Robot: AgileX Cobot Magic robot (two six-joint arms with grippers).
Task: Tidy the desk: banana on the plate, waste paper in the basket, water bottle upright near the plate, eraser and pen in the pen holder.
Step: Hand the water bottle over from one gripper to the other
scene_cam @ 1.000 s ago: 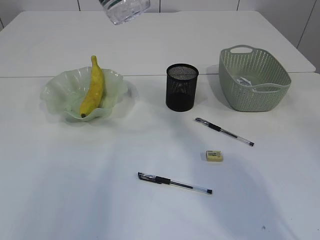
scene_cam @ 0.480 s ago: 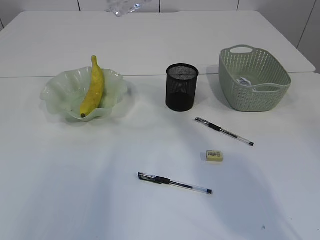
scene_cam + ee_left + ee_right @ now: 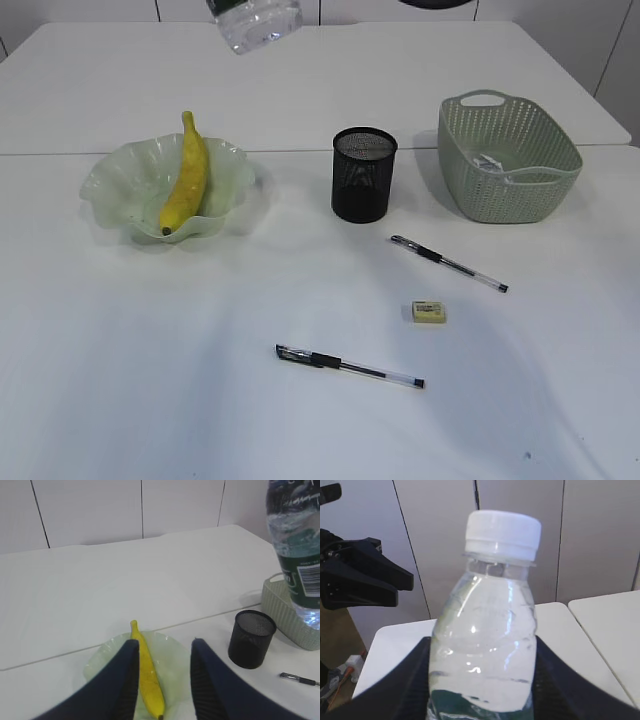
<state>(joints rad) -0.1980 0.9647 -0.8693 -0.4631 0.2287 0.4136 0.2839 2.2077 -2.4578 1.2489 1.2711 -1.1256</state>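
Observation:
My right gripper (image 3: 482, 642) is shut on the clear water bottle (image 3: 487, 645), which it holds upright with the white cap on top. Only the bottle's bottom (image 3: 255, 22) shows at the top edge of the exterior view, high above the table. My left gripper (image 3: 162, 652) hangs open and empty above the yellow banana (image 3: 150, 680), which lies in the pale green plate (image 3: 115, 185). Two pens (image 3: 350, 366) (image 3: 448, 264) and a small eraser (image 3: 429, 311) lie on the table. The black mesh pen holder (image 3: 363, 175) stands upright. Waste paper (image 3: 490, 161) lies in the basket (image 3: 510, 200).
The table's seam (image 3: 300, 152) runs behind the plate and pen holder. In the left wrist view the held bottle (image 3: 297, 555) hangs close on the right, above the basket (image 3: 280, 605). A dark arm part (image 3: 435, 3) shows at the exterior view's top edge.
The bottle rose almost out of the exterior view's top edge, then came back down to about where it was. Everything on the table stayed in place.

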